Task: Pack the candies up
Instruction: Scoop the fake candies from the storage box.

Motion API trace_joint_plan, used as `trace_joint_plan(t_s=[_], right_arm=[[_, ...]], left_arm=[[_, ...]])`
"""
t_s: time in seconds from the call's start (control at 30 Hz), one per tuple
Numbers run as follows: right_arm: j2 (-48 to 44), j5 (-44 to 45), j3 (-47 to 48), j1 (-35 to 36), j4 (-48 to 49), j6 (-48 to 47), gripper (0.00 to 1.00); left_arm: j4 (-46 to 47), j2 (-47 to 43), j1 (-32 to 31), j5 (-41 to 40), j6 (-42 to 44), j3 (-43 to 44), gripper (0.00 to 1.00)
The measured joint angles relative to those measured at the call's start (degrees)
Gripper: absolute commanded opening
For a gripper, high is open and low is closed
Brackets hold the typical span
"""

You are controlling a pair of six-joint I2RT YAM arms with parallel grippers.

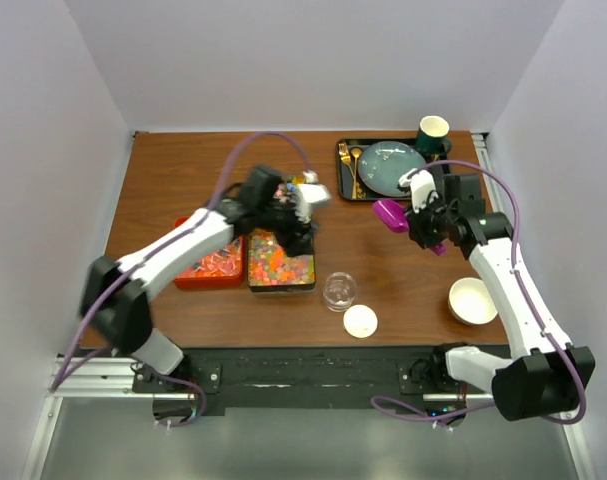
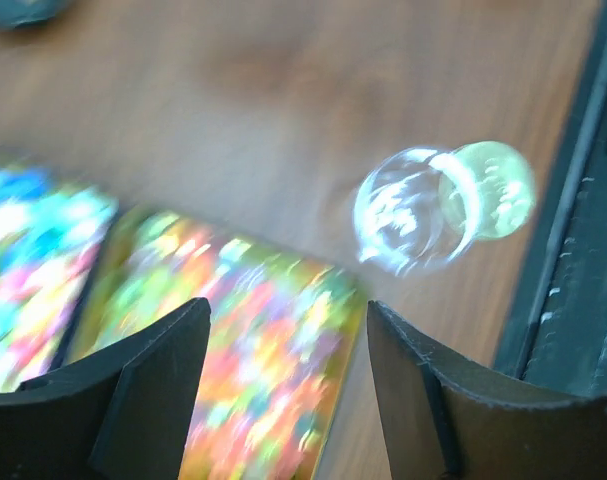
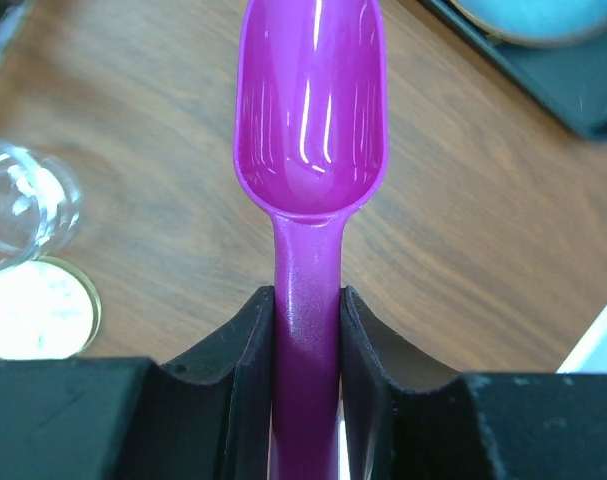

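Plain pale walls (image 1: pixel 313 60) enclose a brown wooden tabletop (image 1: pixel 173 170) on three sides, under soft, even light.

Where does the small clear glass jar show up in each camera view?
Top external: small clear glass jar, lower centre of the table.
Left wrist: jar right of centre, blurred.
Right wrist: jar at the left edge.
Shared landmark: the round pale lid beside it in all three.

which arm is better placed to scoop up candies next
Right, probably. The right gripper is shut on the purple scoop, its bowl empty and facing up. The left gripper hangs open above the candies with nothing in it.
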Motion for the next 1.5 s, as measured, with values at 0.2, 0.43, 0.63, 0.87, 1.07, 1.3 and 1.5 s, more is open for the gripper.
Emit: trace_joint_plan(t_s=[0.2, 0.43, 0.63, 0.87, 1.07, 1.3, 1.5], right_arm=[[9.2, -3.7, 13.5, 6.1, -6.3, -9.7, 0.0], [29.9, -3.6, 41.8, 17.6, -21.0, -23.2, 0.0], [38.4, 0.7, 50.4, 24.3, -28.1, -33.4, 0.0], [42.8, 8.0, 54.2, 28.2, -31.7, -41.9, 0.0], [46.6, 13.9, 56.4, 31.0, -31.9, -47.6, 0.0], [49.7, 17.7, 58.2, 33.9, -32.3, -54.5, 0.0], [53.1, 20.5, 60.5, 35.5, -32.1, -58.3, 0.0]], left_arm=[[9.6, -27.2, 7.2, 0.9, 3.8, -26.8, 0.66], [16.5, -41.8, 6.1, -3.4, -0.8, -42.6, 0.59], [20.4, -44.7, 6.1, -10.2, -2.4, -46.6, 0.6], [17.4, -44.4, 6.3, -7.7, 7.3, -47.3, 0.56], [14.1, -43.3, 6.3, -4.8, 12.8, -48.0, 0.44], [11.4, -45.1, 6.3, -4.1, 16.8, -48.3, 0.45], [8.7, -45.8, 6.4, -4.6, 20.3, -48.7, 0.52]])
